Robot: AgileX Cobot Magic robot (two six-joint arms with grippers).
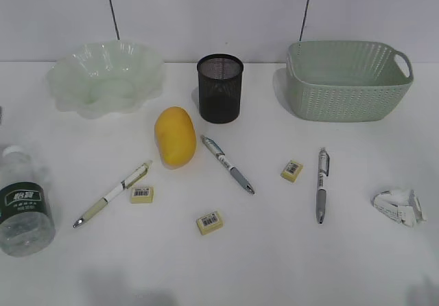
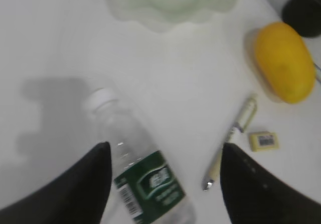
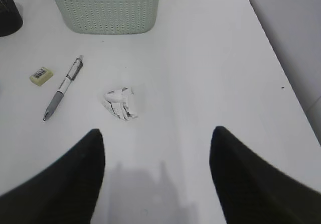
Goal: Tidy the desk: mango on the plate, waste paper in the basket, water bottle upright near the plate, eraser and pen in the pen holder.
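Observation:
The water bottle (image 1: 24,203) lies on its side at the desk's (image 1: 274,265) left front. My left gripper (image 2: 164,146) hovers open above the bottle (image 2: 145,174), jaws either side, not touching. The mango (image 1: 175,136) rests between the plate (image 1: 106,79) and pen holder (image 1: 220,88). Three pens (image 1: 113,194) (image 1: 227,163) (image 1: 322,184) and three erasers (image 1: 142,195) (image 1: 210,222) (image 1: 292,170) lie scattered. The waste paper (image 1: 399,206) sits front right of the basket (image 1: 348,81). My right gripper (image 3: 156,131) is open and empty, short of the paper wad (image 3: 119,103).
The desk's right edge (image 3: 281,63) runs close beside the right gripper. The basket (image 3: 105,8) stands behind the wad, with a pen (image 3: 62,88) and an eraser (image 3: 41,76) to the wad's left. Neither arm shows in the exterior view.

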